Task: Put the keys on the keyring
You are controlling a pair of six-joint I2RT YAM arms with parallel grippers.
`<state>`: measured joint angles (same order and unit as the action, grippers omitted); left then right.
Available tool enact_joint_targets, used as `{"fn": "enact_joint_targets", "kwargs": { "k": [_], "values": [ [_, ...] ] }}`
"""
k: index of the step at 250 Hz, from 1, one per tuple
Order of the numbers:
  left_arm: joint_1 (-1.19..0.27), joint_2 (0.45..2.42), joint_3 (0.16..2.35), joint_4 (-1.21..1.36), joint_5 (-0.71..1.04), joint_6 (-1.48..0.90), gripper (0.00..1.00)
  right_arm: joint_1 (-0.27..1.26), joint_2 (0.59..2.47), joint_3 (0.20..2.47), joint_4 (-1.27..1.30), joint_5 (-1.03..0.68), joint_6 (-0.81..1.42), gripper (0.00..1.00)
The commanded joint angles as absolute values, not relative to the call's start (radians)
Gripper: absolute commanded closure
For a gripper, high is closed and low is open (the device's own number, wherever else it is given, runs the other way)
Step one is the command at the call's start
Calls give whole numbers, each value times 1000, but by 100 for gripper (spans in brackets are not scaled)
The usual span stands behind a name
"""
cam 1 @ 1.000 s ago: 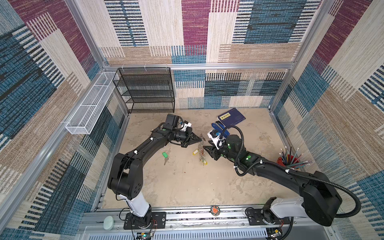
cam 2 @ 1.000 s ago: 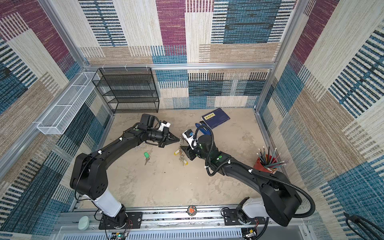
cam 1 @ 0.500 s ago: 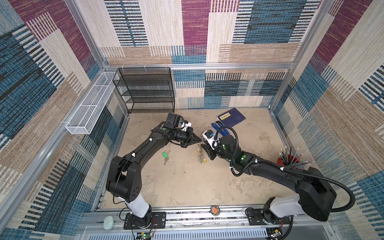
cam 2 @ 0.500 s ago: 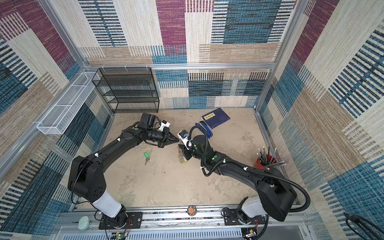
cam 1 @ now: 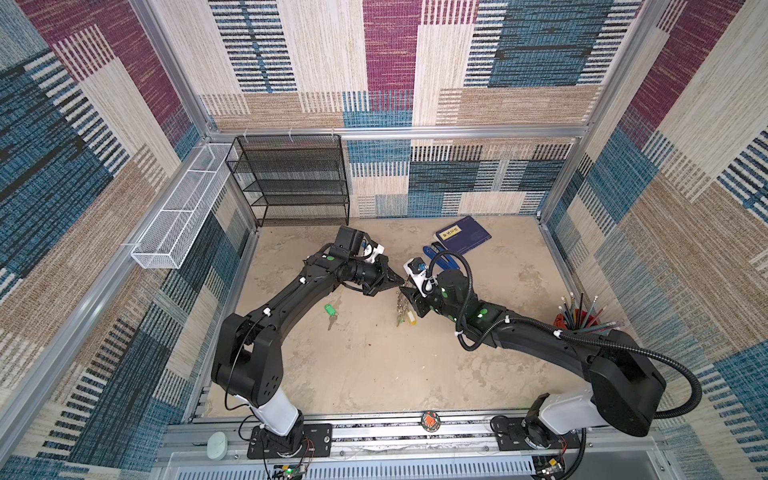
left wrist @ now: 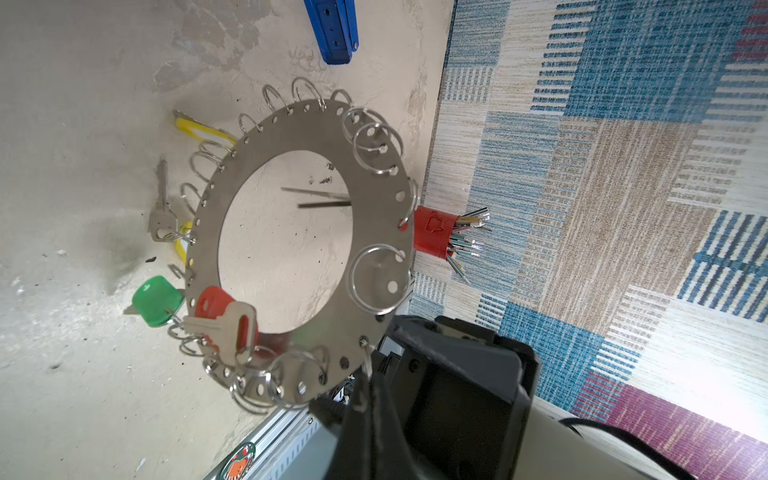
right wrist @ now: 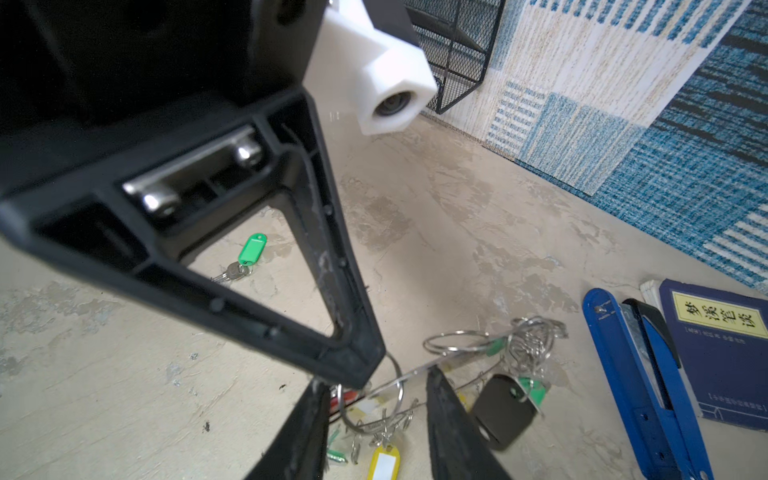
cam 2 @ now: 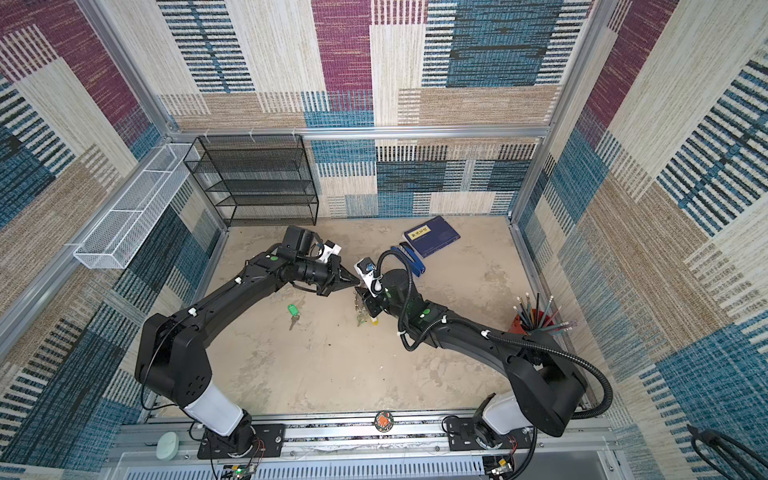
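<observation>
**keyfan:** where's the keyring (left wrist: pixel 299 129)?

**benchguy:** Held on edge mid-floor. The left gripper (cam 1: pixel 400 283) is pinched tight on a split ring (right wrist: pixel 401 390) at its rim. The right gripper (right wrist: pixel 376 378) has its jaws partly apart, straddling that ring and gripping nothing.

**keyfan:** and the keys?

**benchguy:** The green-tagged key (cam 1: pixel 330 312) lies on the floor at the disc's 9 o'clock in both top views. The black tag (right wrist: pixel 503 411) is just beside the disc, can't tell if it's hooked on.

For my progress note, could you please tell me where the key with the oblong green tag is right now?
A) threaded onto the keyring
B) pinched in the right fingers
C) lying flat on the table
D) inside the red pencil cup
C: in a top view the green-tagged key lies flat on the bare table, apart from the keyring.
</observation>
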<state>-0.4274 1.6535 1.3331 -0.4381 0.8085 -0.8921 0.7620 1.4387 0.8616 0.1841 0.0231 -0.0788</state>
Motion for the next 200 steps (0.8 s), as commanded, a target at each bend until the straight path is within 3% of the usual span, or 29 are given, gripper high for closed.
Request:
{"fn": "enact_joint_targets", "kwargs": {
  "k": [1,71,130,200],
  "values": [
    [-432,1639,1336,-407,848,-922,100,762,1447,864,201,76,-46,64],
    [-433,1623,1335,-399,836,-941,100,762,1437,854,204,74,-30,78],
    [-434,1620,1321,-385,834,-954,100,762,1418,836,209,78,-30,96],
    [-435,1620,1309,-363,839,-965,100,762,1408,815,207,81,-28,100]
  ]
}}
